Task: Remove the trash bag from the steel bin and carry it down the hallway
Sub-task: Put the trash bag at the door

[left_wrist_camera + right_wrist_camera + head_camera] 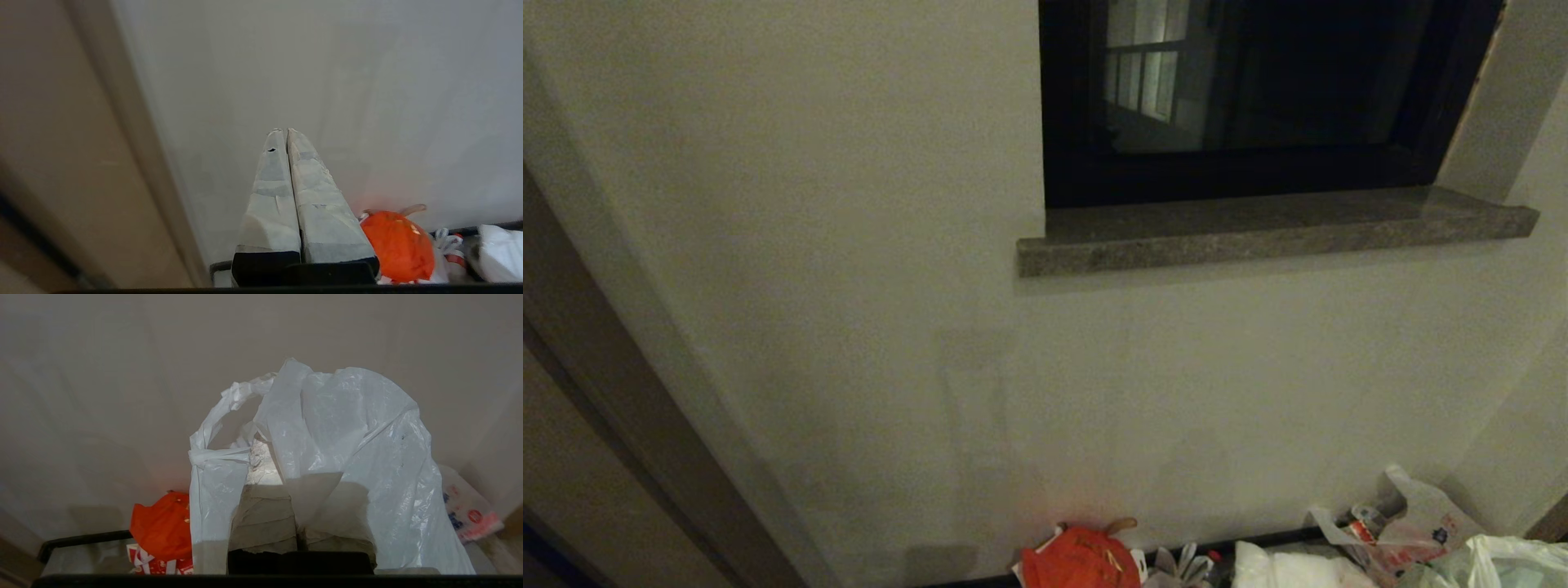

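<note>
Bag [343, 433], thin white plastic, draped over and around the right tool [267, 451], whose fingers are pressed together on its gathered film; in the head view only its pale top shows, low at the right [1503, 559]. Bin in view below, so the bag appears not yet lifted clear and the carrying step is still to come. Left tool [283, 131] pinched shut on nothing, idle, pointing at the wall [849, 286]. Against that wall lie an orange bag [1082, 559] and a printed bag [1421, 523], under a window sill [1258, 237]. Next move, as judged: keep the grip firm and lift the bag clear of the bin.
</note>
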